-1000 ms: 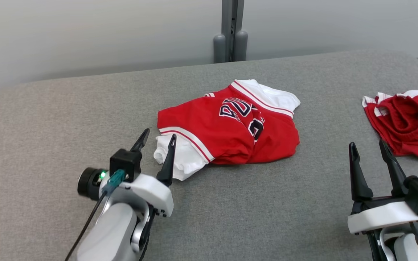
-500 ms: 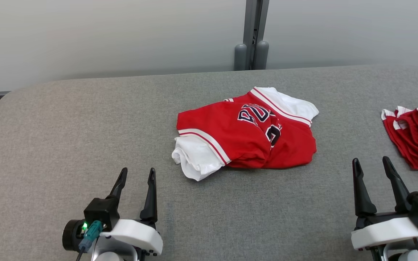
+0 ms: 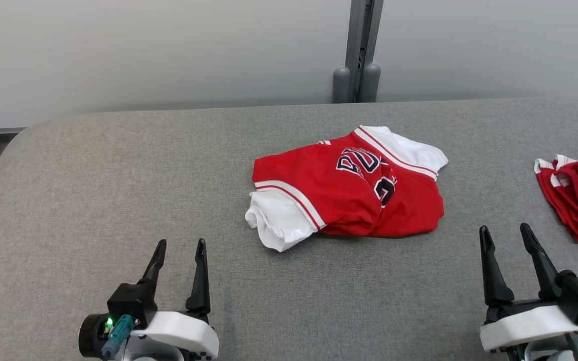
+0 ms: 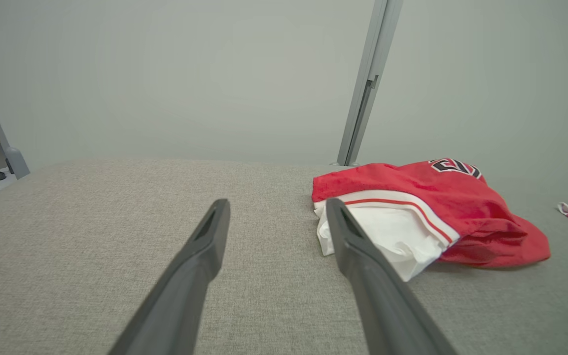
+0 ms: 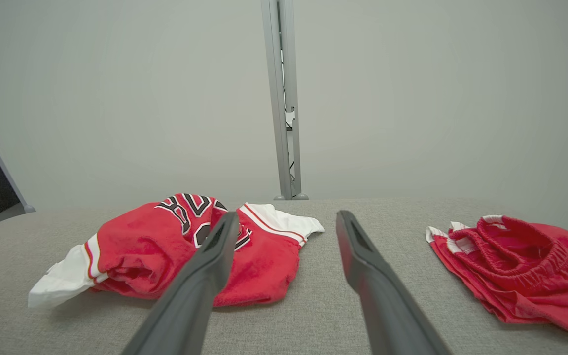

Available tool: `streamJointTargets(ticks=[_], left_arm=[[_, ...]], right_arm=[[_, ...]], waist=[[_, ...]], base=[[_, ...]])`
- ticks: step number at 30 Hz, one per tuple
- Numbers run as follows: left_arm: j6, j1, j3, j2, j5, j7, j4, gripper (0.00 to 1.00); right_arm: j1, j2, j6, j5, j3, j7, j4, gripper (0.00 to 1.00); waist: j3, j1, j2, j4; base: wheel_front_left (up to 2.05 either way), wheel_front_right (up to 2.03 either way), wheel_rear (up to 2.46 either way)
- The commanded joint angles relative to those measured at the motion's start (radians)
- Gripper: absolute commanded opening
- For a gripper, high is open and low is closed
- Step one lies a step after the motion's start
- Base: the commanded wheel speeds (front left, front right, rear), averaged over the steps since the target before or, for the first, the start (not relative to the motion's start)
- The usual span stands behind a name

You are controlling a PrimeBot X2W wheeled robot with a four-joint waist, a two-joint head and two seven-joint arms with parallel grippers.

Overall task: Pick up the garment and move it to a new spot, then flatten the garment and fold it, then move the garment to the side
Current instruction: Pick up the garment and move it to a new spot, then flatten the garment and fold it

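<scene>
The garment (image 3: 339,190) is a red jersey with white sleeves and dark lettering, lying crumpled in the middle of the grey table (image 3: 78,200). It also appears in the left wrist view as the garment (image 4: 461,202) ahead to the right, and in the right wrist view as the garment (image 5: 141,246) ahead to the left. My left gripper (image 3: 180,244) stands open near the table's front, down and left of the white sleeve, apart from it. My right gripper (image 3: 503,229) is open too, right of the garment's lower corner. Both left gripper (image 4: 276,204) and right gripper (image 5: 288,217) have nothing between their fingers.
A second red piece of clothing with an elastic waistband (image 3: 577,193) lies bunched at the table's right edge, close to my right gripper. A grey post (image 3: 362,50) rises against the pale wall behind the table. The table's rounded left corner (image 3: 3,145) drops to the floor.
The head camera has turned, shifting the whole picture right and down. My left gripper has drawn back from beside the white sleeve toward the table's front. The right gripper holds its place.
</scene>
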Motion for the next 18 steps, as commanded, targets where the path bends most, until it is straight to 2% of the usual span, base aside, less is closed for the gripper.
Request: streamJointTargets(ticks=[1,18], left_arm=[[-0.003,0.008,0.01,0.002,0.009,-0.005,-0.002,1.0],[-0.018,0.006,0.021,-0.003,0.025,-0.005,0.002,1.0]], right_arm=[[0.003,-0.005,0.0,0.002,0.001,-0.005,0.005,1.0],[-0.009,-0.005,0.0,-0.005,0.005,-0.005,0.014,1.0]], waist=[[-0.001,0.0,0.0,0.001],[0.008,0.0,0.0,0.002]], base=[[0.0,0.0,0.0],[0.0,0.0,0.0]])
